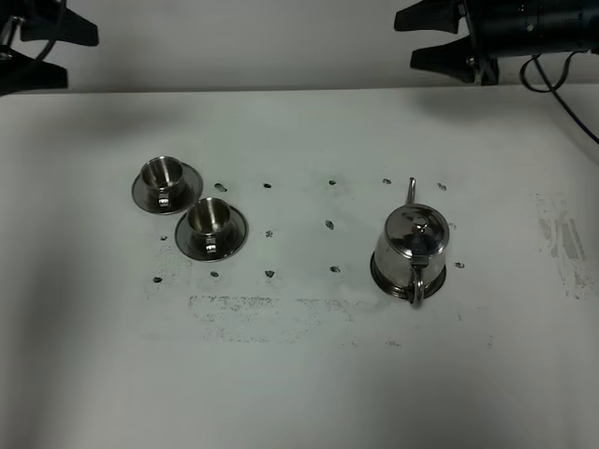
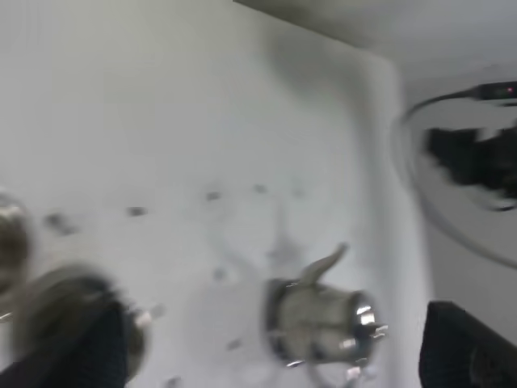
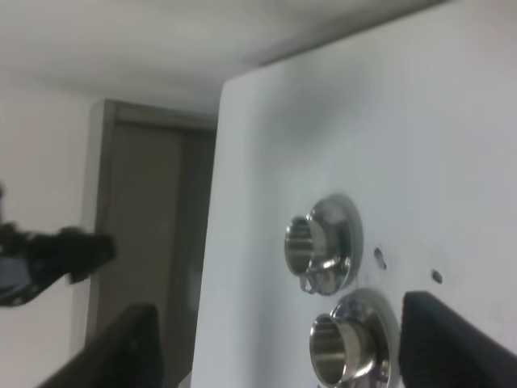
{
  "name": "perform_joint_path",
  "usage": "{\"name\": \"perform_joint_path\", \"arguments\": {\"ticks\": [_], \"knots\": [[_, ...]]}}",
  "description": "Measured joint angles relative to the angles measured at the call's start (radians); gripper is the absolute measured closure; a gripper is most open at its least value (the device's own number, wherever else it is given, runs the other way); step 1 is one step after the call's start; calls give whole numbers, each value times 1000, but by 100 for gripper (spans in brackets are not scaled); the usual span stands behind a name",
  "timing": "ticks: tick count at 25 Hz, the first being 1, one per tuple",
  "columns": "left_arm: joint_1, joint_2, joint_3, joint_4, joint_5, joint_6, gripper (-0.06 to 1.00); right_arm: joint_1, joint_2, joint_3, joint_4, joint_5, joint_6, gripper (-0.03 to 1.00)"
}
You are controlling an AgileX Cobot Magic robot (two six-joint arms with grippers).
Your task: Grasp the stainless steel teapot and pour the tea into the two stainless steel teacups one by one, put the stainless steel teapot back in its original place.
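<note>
The stainless steel teapot [image 1: 412, 245] stands upright right of centre, its spout toward the far edge and its loop handle toward the near edge. The two stainless steel teacups sit on saucers at the left, one farther back [image 1: 167, 181] and one nearer [image 1: 211, 227], almost touching. My left gripper [image 1: 79, 58] hovers open at the far left corner, away from everything. Open as well, my right gripper [image 1: 410, 40] hangs over the far edge, well behind the teapot. The blurred left wrist view shows the teapot [image 2: 323, 323] between its fingers [image 2: 468, 352]. Both cups [image 3: 323, 242] [image 3: 349, 339] show in the right wrist view.
Small dark spots [image 1: 329, 224] and scuffed patches [image 1: 253, 313] mark the white table [image 1: 299, 393]. A black cable [image 1: 562, 79] loops off the right arm at the far right. The table's far edge [image 1: 281, 91] meets a pale wall.
</note>
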Motion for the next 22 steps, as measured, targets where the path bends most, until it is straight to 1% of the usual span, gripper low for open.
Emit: {"name": "perform_joint_path", "arguments": {"ticks": [3,4,5,6,7,10,12,14,17,20,22], "knots": [[0,-138,3,215,3,-83,22,-3,-10,-2,-32,1,0,37],[0,-190,10,272,3,-109,22,-3,-11,-2,-45,1,0,37],[0,-235,20,308,2,-125,22,-3,-11,-2,-53,3,-1,37],[0,-290,35,340,2,-139,22,-3,-11,-2,-56,4,-1,37],[0,-346,53,354,2,-146,22,-3,-11,-2,-57,4,-3,37],[-2,-504,127,354,2,-145,22,-3,-13,-2,-57,4,-3,37],[-20,-604,194,367,2,-135,22,-3,-13,-2,-57,4,-4,37],[-62,-706,282,403,-3,-119,22,-3,-13,-2,-57,4,-4,37],[-143,-834,406,496,-41,-119,22,-3,-13,-2,-57,4,-4,37],[-214,-953,526,629,-70,-165,22,-3,-13,-2,-57,4,-5,37],[-242,-1040,610,728,-102,-209,22,-3,-13,-2,-57,4,-6,37]]}}
